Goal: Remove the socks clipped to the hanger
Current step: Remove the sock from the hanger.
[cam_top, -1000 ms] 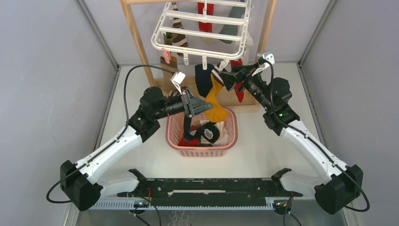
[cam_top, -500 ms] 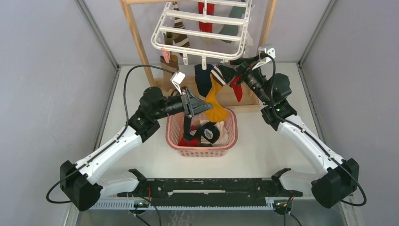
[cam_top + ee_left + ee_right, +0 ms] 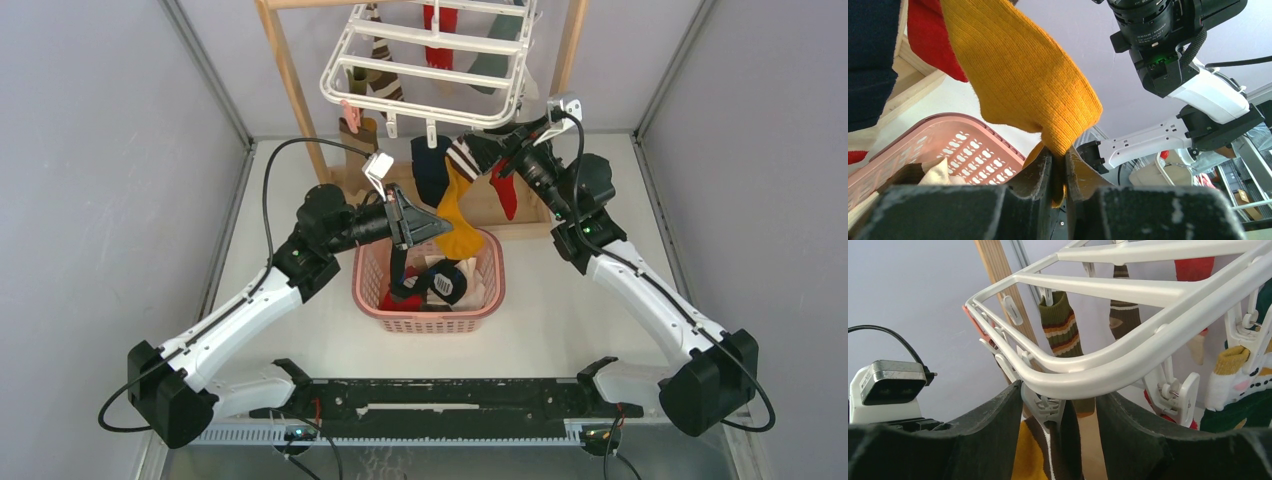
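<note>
The white hanger (image 3: 430, 60) hangs from the wooden rack with socks clipped under it. A mustard-orange sock (image 3: 458, 215) with a brown and white striped cuff hangs from a clip (image 3: 1045, 405) on the hanger's front rail (image 3: 1108, 365). My left gripper (image 3: 440, 225) is shut on this sock's toe (image 3: 1023, 75), which is pinched between the left fingertips (image 3: 1058, 162) above the basket. My right gripper (image 3: 1060, 400) is open and straddles the clip and the striped cuff (image 3: 1048, 450). One finger (image 3: 998, 425) touches the clip; a gap remains at the other.
A pink basket (image 3: 370, 275) with several socks in it stands below the hanger. The wooden rack's posts (image 3: 290, 80) stand left and right. A navy sock (image 3: 430, 165), a red sock (image 3: 505, 190) and an olive striped sock (image 3: 1063, 325) also hang clipped nearby.
My right gripper has moved up and left to the front rail, now around the orange sock's clip, and its jaws have narrowed. The left gripper has held still on the sock's toe.
</note>
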Available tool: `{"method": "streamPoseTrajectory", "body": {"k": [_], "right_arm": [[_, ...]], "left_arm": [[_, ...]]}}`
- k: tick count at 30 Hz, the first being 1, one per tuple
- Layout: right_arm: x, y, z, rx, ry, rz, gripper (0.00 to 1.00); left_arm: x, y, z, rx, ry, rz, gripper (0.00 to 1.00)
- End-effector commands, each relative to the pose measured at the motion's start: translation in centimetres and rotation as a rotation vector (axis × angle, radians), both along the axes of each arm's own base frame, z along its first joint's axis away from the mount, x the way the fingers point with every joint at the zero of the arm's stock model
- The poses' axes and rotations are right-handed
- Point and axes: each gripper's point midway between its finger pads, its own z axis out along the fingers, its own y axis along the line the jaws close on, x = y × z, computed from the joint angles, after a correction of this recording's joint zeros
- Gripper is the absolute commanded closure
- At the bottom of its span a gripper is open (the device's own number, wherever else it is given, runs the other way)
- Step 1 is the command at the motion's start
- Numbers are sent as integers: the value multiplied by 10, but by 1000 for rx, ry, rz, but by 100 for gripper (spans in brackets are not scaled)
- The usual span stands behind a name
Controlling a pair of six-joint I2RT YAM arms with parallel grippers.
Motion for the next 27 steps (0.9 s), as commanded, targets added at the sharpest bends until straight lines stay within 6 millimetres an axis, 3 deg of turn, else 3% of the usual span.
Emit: {"method": "streamPoseTrajectory", "body": {"k": [1,7,11,14,16,27], "right_arm": [[-8,-2,41,64,-96,20,40],[-6,2,40,63,-92,34,49],[-6,3,40,64,-93,41,65],[-6,3,39,60,-88,43,71],[-6,3,37,57,-84,43,82],[-6,3,35,53,-71,45,81]], "left_arm": [[-7,4,8,-29,-46,-16,83],[-7,5,8,-26,-46,-15,83],[-7,6,8,-27,-47,-13,82],[-7,6,8,-28,-48,-13,82],[-7,7,8,-27,-48,-14,82],[-11,10,10,-28,-44,-12,82]]}}
